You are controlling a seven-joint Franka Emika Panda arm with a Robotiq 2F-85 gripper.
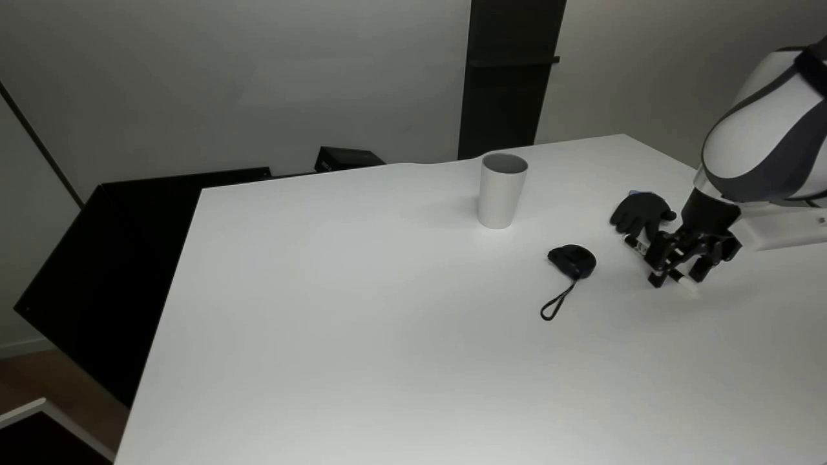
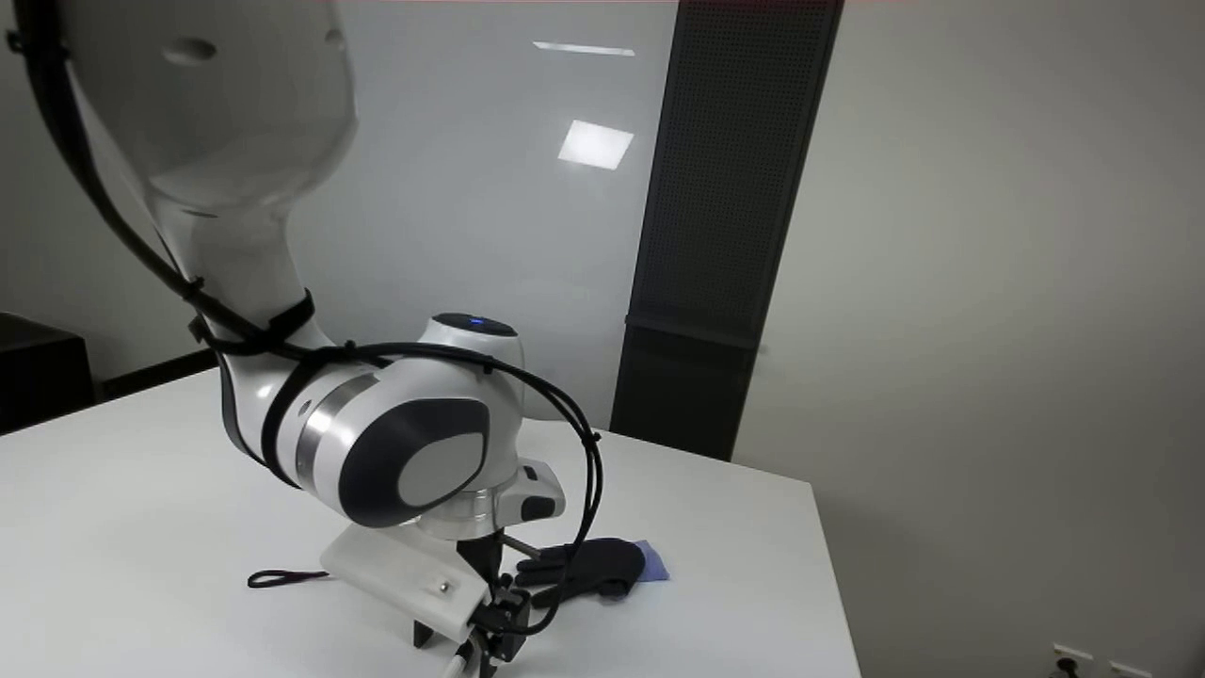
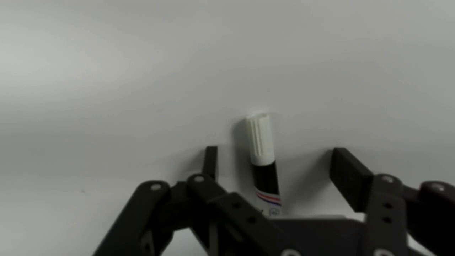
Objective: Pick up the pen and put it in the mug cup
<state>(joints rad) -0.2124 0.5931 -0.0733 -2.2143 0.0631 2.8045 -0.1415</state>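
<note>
The pen is a white marker (image 1: 685, 281) with a black band, lying on the white table. In the wrist view the pen (image 3: 265, 174) shows its white cap end between the fingers; its lower part is hidden behind the gripper. My gripper (image 3: 273, 152) is open, one finger on each side of the pen, closer on the left, touching neither side. In an exterior view the gripper (image 1: 677, 275) is low over the table around the pen. The mug cup (image 1: 500, 197) is a plain light cup standing upright, away from the gripper; it is not visible in the other views.
A dark tape measure (image 1: 574, 261) with a strap lies between the gripper and the mug. A black glove (image 1: 641, 213) lies close to the pen's far end; it also shows beside the gripper in an exterior view (image 2: 593, 570). The table's back edge runs behind the mug.
</note>
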